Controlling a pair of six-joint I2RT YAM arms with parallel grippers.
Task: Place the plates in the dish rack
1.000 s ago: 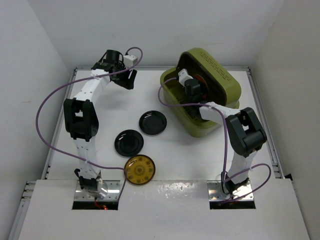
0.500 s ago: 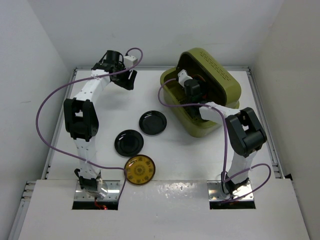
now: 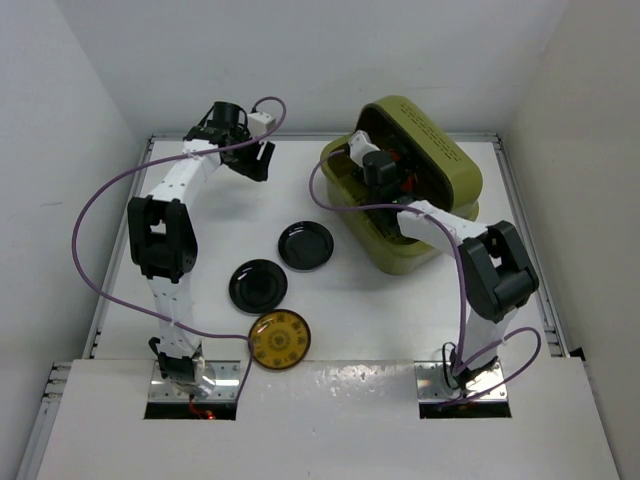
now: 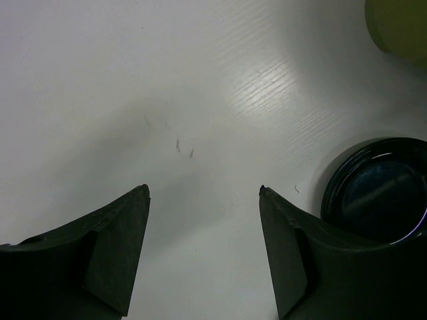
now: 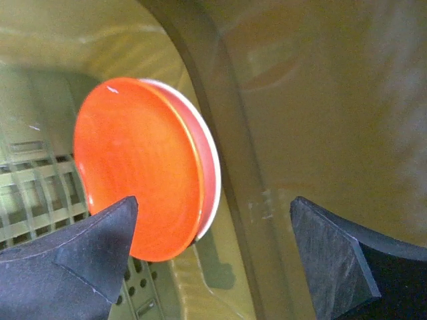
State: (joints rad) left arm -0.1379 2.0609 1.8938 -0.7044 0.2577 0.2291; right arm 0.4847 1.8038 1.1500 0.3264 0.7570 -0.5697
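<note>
My right gripper (image 5: 213, 200): spread, empty, inside rack (image 3: 455, 170). Orange plate (image 5: 137, 177): on edge there, beside one finger, not gripped. My left gripper (image 4: 203, 193): spread, empty, over table (image 4: 133, 80). Black plate (image 4: 377, 190): flat, just to its right, so left arm is nearer.

The olive-green plastic dish rack with a domed lid (image 3: 445, 160) has rows of small dark holes along the lid and a paler green grid floor. Inside it is a glossy bright orange round plate (image 5: 137, 167), and a cream-rimmed plate (image 5: 213, 160) is just behind it. Left of the rack lies a glossy black round plate (image 3: 306, 245). A second glossy black plate (image 3: 259, 285) is farther from the rack. Farthest from the rack is a dark yellow round plate (image 3: 279, 339) patterned with a ring of darker dots. The flat table (image 3: 330, 320) is matt white.
</note>
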